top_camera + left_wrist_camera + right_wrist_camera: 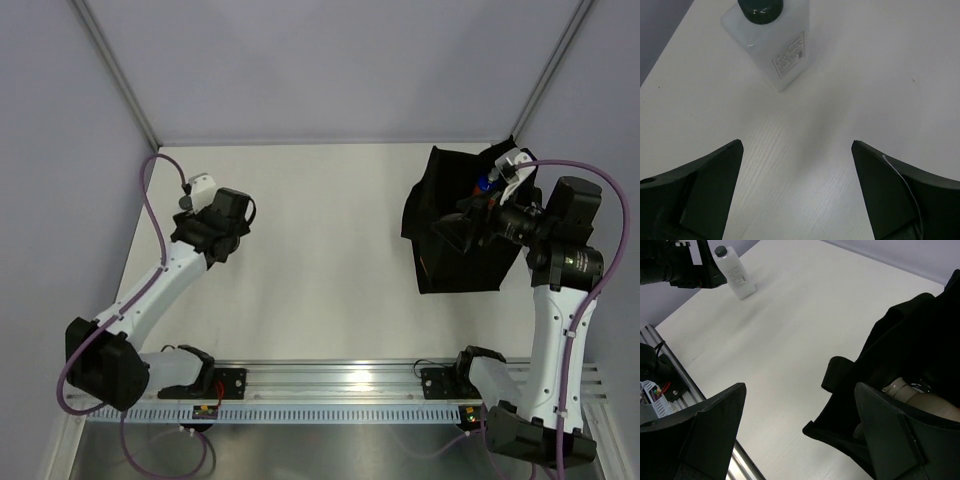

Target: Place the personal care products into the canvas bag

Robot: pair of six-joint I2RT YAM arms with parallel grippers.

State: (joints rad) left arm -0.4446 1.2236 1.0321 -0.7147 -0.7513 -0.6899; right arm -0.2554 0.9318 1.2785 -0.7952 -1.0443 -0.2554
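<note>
A: One bottle stands outside the large black canvas bag (455, 272), as far as I can see: the clear square bottle with the dark cap (775, 47). It is upright on the white surface (320, 260), well apart from the bag, on the left arm's side.

B: And the left hand (796, 145)?

A: Released, fingers spread wide, nothing between them. It hovers near the bottle, which sits just beyond the fingertips, not yet between them.

B: So the step in hand is the reach for that bottle. What about the right hand (800, 387)?

A: Also released and empty, poised above the bag's open mouth. Inside the bag lies a tan pump bottle (920, 400); the others I cannot count.

B: Next, I judge, the left hand must advance until the bottle stands between its fingers. Then it must clench on the body below the cap and carry it across to the bag.
</note>
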